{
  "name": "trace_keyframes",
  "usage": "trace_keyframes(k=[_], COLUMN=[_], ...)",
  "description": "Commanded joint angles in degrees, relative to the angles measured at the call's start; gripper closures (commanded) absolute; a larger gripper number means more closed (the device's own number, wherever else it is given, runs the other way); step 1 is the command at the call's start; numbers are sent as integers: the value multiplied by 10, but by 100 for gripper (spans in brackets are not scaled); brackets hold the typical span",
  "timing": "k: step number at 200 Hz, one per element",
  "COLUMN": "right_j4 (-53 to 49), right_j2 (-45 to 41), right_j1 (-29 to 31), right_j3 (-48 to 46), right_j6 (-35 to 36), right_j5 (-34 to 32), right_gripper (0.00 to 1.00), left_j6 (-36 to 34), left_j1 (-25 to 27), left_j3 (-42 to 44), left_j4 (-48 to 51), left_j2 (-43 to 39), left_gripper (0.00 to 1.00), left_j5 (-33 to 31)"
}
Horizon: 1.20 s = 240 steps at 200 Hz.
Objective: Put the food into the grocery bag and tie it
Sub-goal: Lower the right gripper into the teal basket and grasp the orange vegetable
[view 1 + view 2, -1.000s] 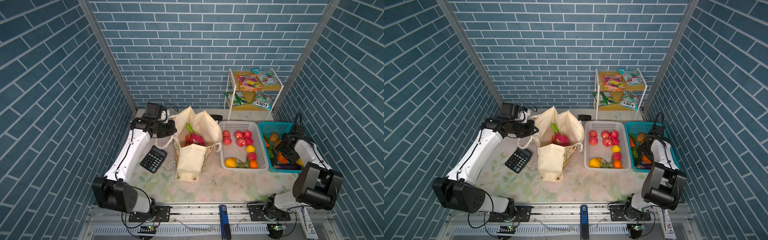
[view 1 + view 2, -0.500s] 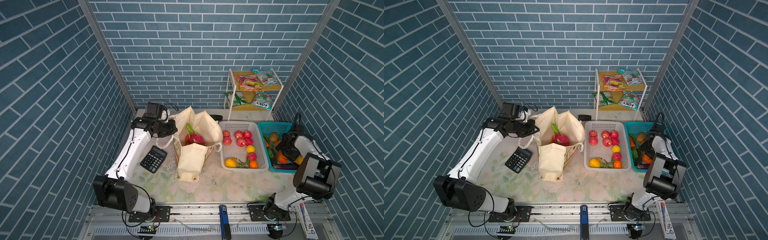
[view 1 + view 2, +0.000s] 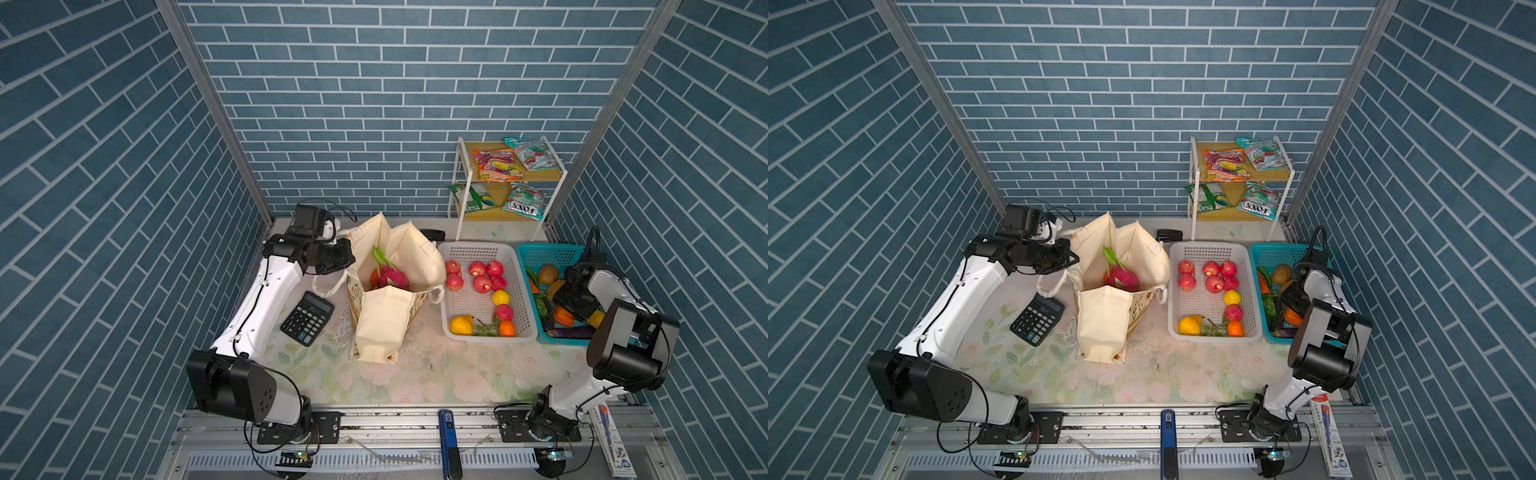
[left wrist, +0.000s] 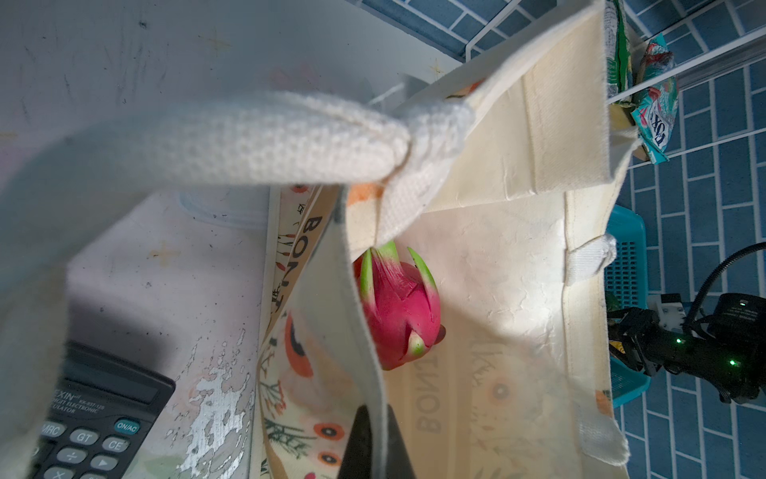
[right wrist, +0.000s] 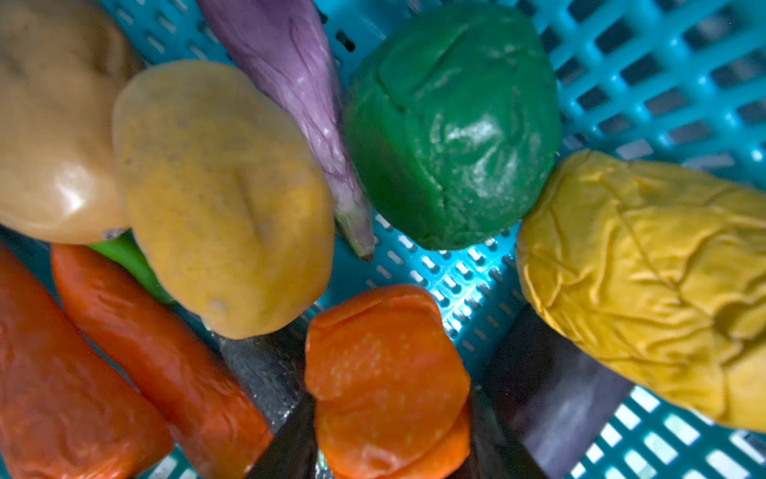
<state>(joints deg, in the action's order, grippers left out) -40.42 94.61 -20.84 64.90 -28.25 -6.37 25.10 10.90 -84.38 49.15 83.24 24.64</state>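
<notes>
Left gripper (image 4: 375, 427) pinched grocery bag (image 3: 384, 320) rim open; 1 dragon fruit (image 3: 391, 276) inside. Right gripper (image 5: 389, 410) straddled orange veg (image 5: 383, 361) in teal basket (image 3: 536, 250), clamp unclear. Fruits (image 3: 482, 284), snack packets (image 3: 496, 166) not yet bagged; tying pending.

Here's the table (image 3: 415, 374), dressed in a pale floral cover, scuffed white in patches. The grocery bag (image 3: 380, 328) stands upright near the middle, and a black calculator (image 3: 307, 318) lies flat just beside it. A white basket (image 3: 478, 249) and a teal basket (image 3: 540, 253) sit side by side, touching. At the back stand a shelf rack (image 3: 498, 194) and a small black object (image 3: 432, 235).
</notes>
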Motion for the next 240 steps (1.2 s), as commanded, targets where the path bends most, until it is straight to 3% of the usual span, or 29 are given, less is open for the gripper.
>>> trace_keyframes(k=[1, 29, 116, 166, 215, 240], right_j4=[-13, -23, -89, -52, -15, 13], right_j2=[0, -23, -174, -246, -276, -270], right_j1=[-4, -9, -10, -4, 53, 114], right_j3=[-2, 5, 31, 29, 37, 38], right_j6=[-1, 2, -22, -64, -75, -73], right_j5=[-4, -5, 18, 119, 179, 197], right_gripper=[53, 63, 69, 70, 69, 69], left_j6=[1, 1, -1, -1, 8, 10], left_j1=[3, 3, 3, 3, 3, 3], left_j3=[4, 4, 5, 1, 6, 4], left_j4=[-2, -3, -13, -13, -19, -17], left_j2=[10, 11, 13, 20, 24, 27], left_gripper=[100, 100, 100, 100, 100, 100], left_j5=[0, 1, 5, 12, 19, 14])
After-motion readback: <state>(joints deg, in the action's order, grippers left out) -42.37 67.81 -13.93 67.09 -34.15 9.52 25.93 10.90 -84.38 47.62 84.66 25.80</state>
